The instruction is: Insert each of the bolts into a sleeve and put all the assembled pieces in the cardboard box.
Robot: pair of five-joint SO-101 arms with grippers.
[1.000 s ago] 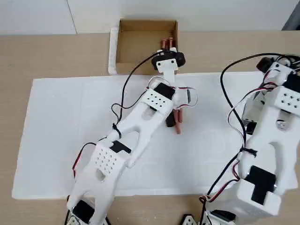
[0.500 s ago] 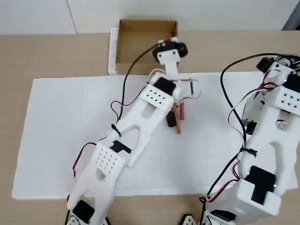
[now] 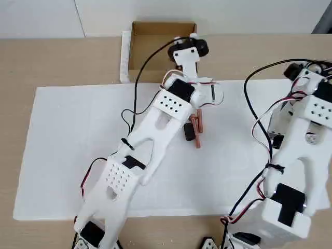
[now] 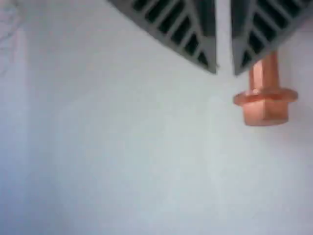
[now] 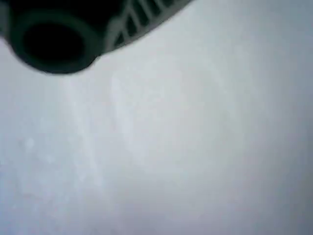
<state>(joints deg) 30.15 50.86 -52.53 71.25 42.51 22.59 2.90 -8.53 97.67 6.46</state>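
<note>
Left gripper is open only a slit, gripping nothing. A copper bolt lies on the white mat just beside one fingertip, possibly touching it.

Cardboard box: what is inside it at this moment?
Most of the cardboard box shows only bare brown floor. The left arm reaches over the box's right-hand side, so whatever lies in that corner is covered and cannot be seen.
</note>
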